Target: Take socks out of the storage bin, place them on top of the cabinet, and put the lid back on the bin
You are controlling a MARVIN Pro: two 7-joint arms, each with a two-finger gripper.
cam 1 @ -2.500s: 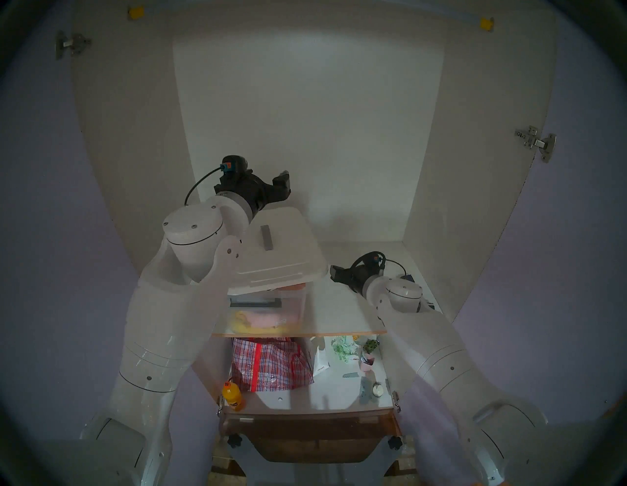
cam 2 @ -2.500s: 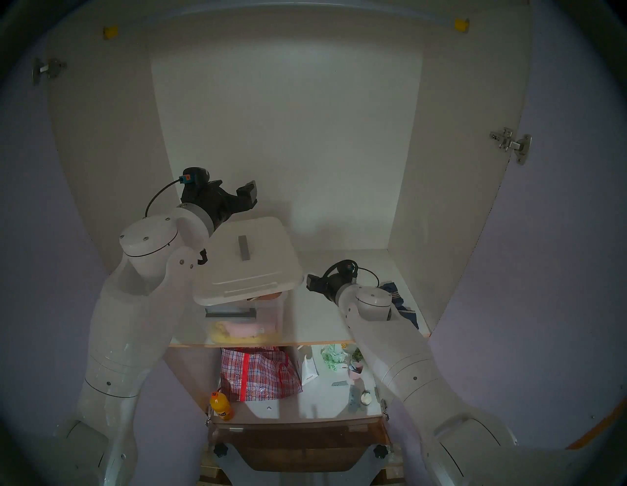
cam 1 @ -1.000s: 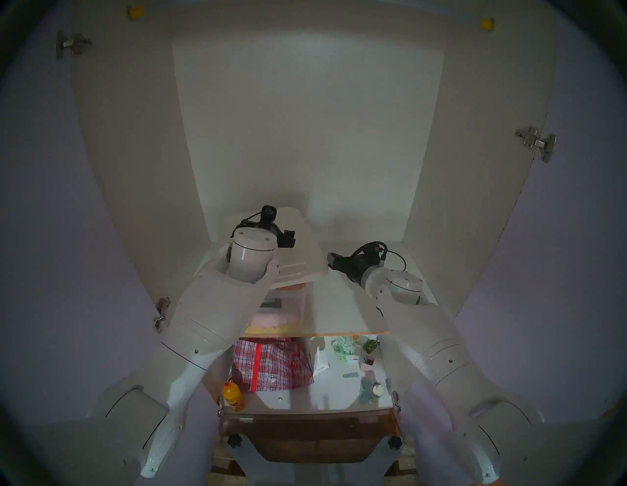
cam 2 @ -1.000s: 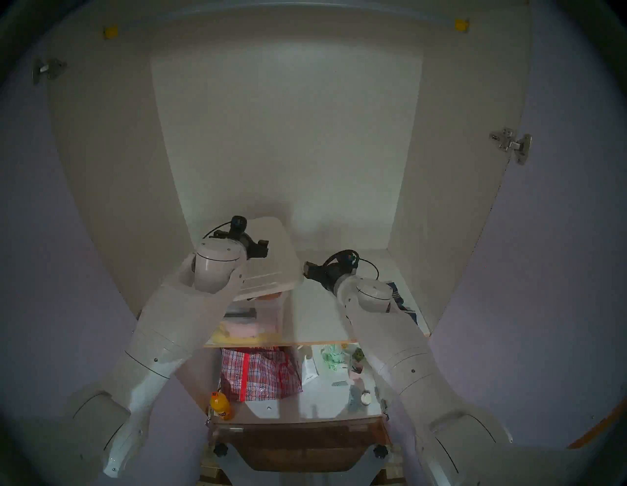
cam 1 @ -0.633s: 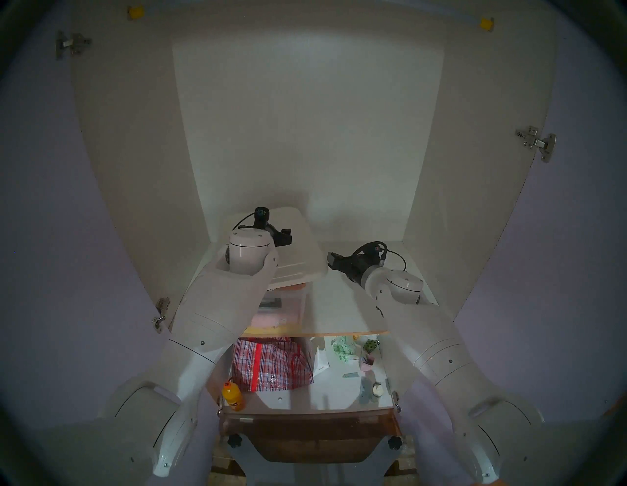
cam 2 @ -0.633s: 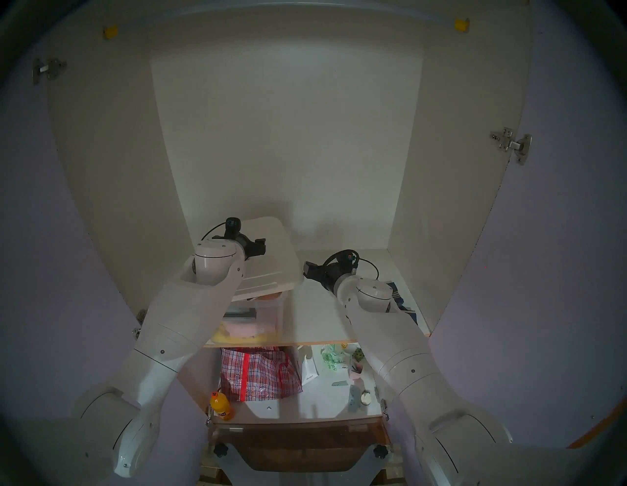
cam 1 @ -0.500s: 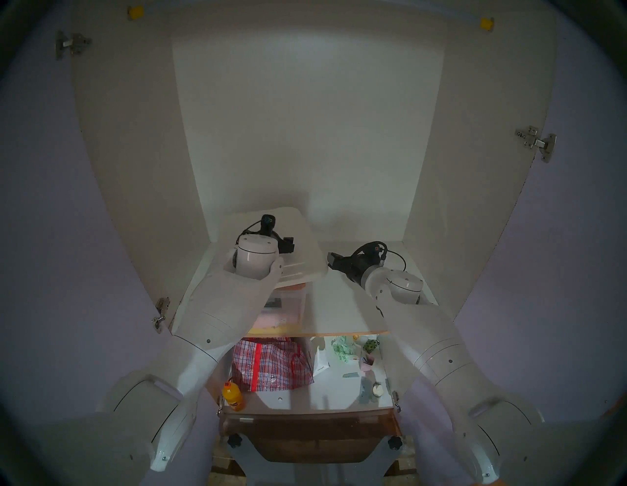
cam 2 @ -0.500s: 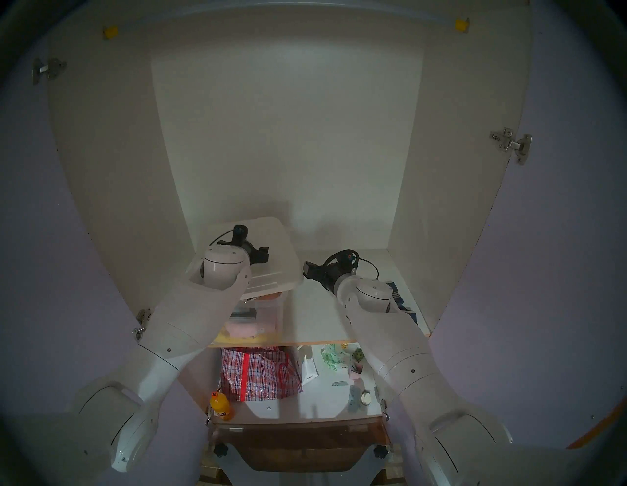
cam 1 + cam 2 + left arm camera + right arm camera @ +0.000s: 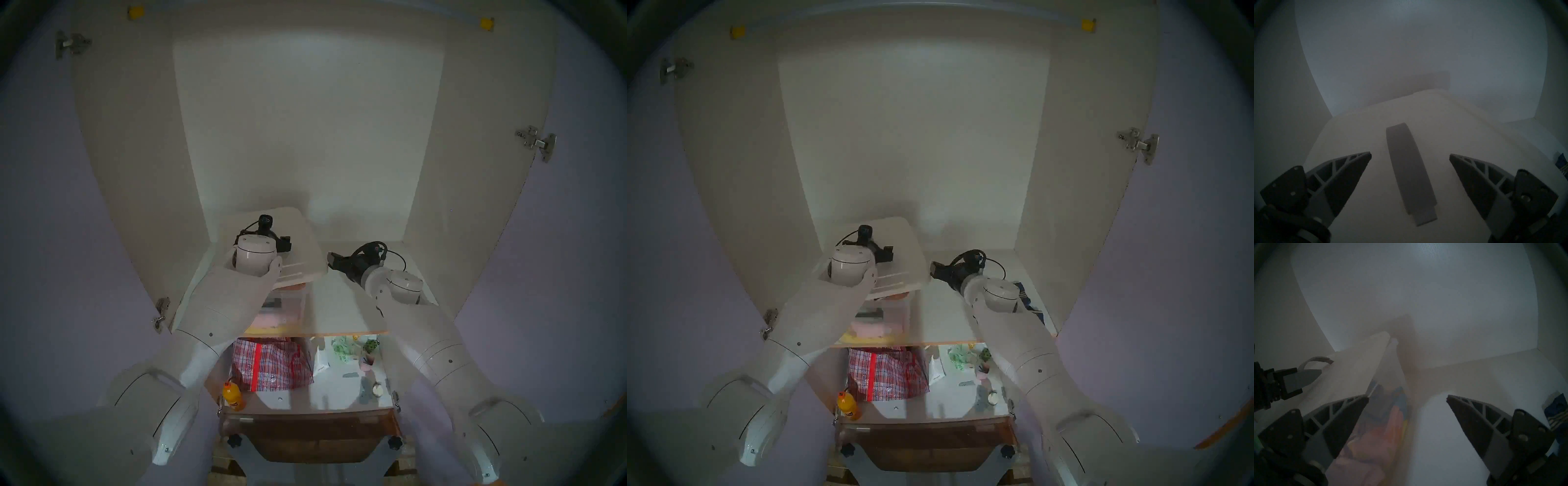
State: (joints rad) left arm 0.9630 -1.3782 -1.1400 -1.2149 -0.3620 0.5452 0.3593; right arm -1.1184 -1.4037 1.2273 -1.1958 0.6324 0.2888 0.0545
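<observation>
Since earlier the left gripper (image 9: 1410, 155) has swung over the lid (image 9: 307, 237) lying askew on the storage bin (image 9: 291, 302), fingers apart astride its grey handle (image 9: 1409, 171); lower squarely, then clamp.

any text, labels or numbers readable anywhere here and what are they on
None can be read.
orange bottle: a dark label and a small tag on its cap, both too blurred to read.
white carton: a small dark mark, too small to read.
lid and storage bin: no print visible.
</observation>
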